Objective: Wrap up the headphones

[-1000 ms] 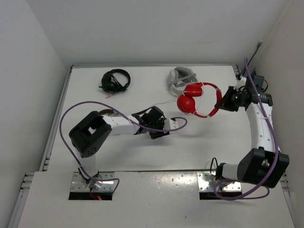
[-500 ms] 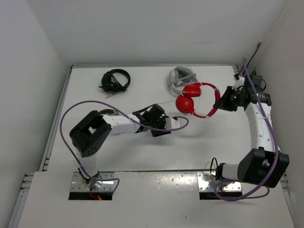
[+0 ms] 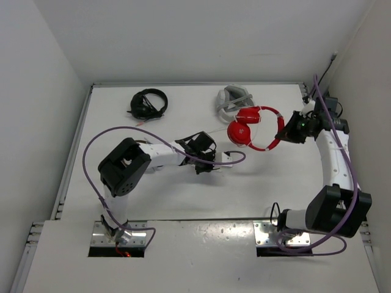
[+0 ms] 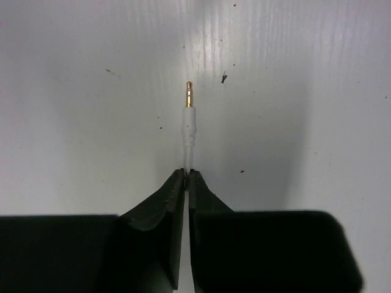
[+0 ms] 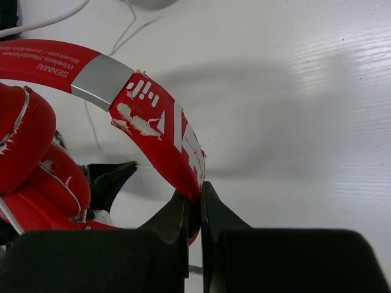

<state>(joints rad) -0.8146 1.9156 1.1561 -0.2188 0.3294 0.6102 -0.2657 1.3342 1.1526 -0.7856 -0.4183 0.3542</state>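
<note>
Two pincers engaged — right pincer [image 5: 194, 194] clamped on band of red headphones [image 3: 242, 133], held at far right of table [image 3: 275, 183]; left pincer [image 4: 186, 175] closed on white cable [image 4: 190, 131] just behind plug [image 4: 189, 94]. Wrapping judged partly done — loose cable yet to be wound.

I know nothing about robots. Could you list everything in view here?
red headphones: one, glossy red, far right of the table
white cable: one, white with a gold plug, running left from the red headphones
grey-white headset: one, far edge, behind the red headphones
dark headphones: one, black-looking, far left
table: one, white
arms: two, white, purple wiring
left hand: black, shut on the white cable
right hand: black, shut on the red headband
</note>
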